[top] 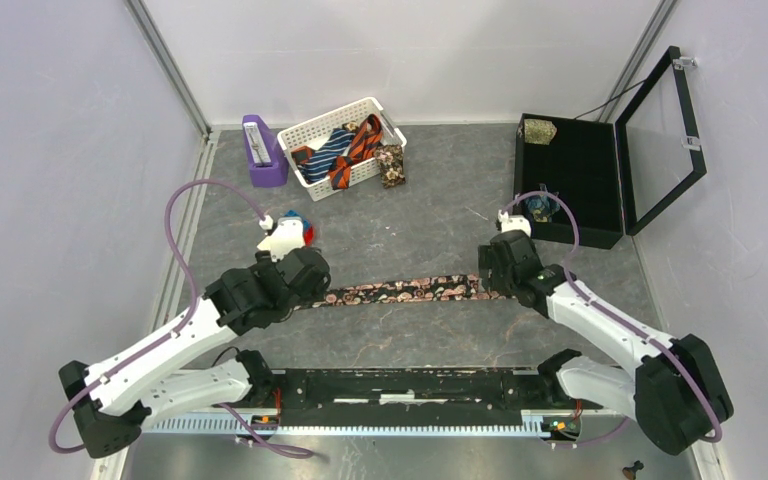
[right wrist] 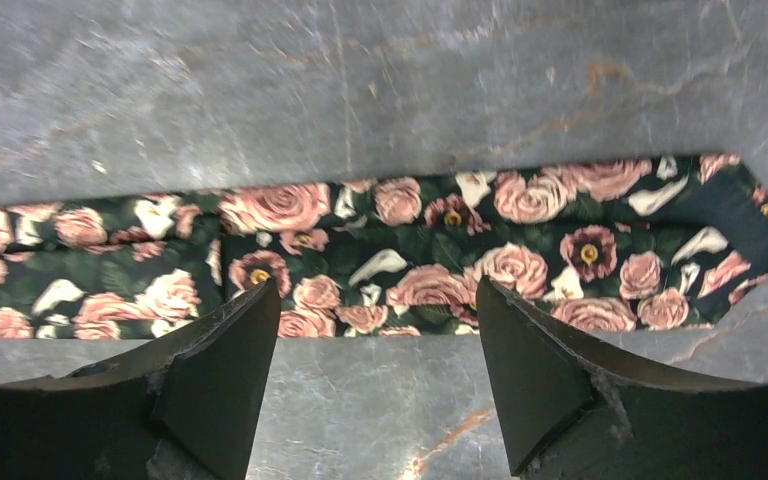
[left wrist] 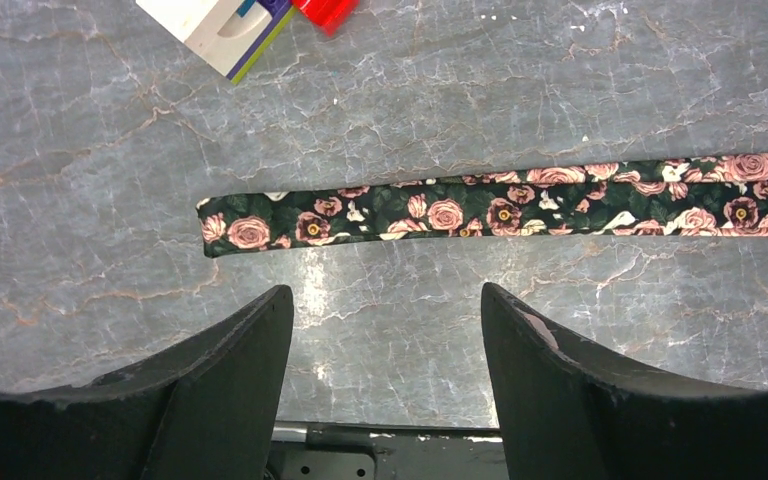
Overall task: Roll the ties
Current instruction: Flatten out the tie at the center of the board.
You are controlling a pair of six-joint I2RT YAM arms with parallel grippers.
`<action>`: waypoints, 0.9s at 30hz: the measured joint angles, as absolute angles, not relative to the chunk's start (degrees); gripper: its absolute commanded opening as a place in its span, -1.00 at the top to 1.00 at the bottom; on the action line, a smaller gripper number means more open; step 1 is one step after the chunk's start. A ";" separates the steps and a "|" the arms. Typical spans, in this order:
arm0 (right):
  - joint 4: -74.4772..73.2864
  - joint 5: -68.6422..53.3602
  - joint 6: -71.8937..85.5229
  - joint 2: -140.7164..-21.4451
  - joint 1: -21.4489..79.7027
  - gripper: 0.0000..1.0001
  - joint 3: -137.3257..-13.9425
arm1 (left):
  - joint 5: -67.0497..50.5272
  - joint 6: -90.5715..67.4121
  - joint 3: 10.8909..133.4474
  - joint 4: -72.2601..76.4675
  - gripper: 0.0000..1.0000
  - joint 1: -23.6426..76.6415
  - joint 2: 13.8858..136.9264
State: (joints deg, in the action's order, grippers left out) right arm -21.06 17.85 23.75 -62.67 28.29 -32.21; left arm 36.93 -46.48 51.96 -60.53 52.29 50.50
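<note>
A dark tie with pink roses [top: 405, 290] lies flat and straight across the middle of the table. Its narrow square end [left wrist: 222, 227] sits just beyond my left gripper [left wrist: 385, 295], which hovers open with only bare table between its fingers. The wide pointed end [right wrist: 750, 225] lies at the right, and my right gripper [right wrist: 375, 290] stands open at the tie's near edge, holding nothing. From above, the left gripper [top: 305, 283] and right gripper [top: 498, 268] sit at the tie's two ends. More ties [top: 345, 150] fill a white basket [top: 312, 122].
A tan floral tie [top: 390, 165] lies beside the basket, and a purple box [top: 263, 152] stands to its left. Toy blocks [top: 295, 228] lie behind the left gripper. An open black case [top: 585, 165] at the back right holds two rolled ties [top: 539, 130].
</note>
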 measured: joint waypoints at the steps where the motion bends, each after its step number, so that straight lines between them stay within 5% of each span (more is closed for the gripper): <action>1: -21.50 18.00 24.34 -62.81 28.29 -0.67 -31.68 | 36.93 -45.58 51.96 -60.40 -0.52 52.29 50.24; 15: -15.88 21.15 30.70 -70.17 27.57 -0.67 -28.29 | 36.80 -38.92 49.17 -56.49 -0.52 52.21 48.03; 27: -6.07 19.88 27.75 -65.01 14.35 -0.60 -21.34 | 35.94 -38.11 49.08 -55.57 -0.53 52.21 48.29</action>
State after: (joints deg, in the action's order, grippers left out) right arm -6.07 19.88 27.75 -65.01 14.35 -21.34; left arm 35.94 -38.11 49.08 -55.57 52.21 48.29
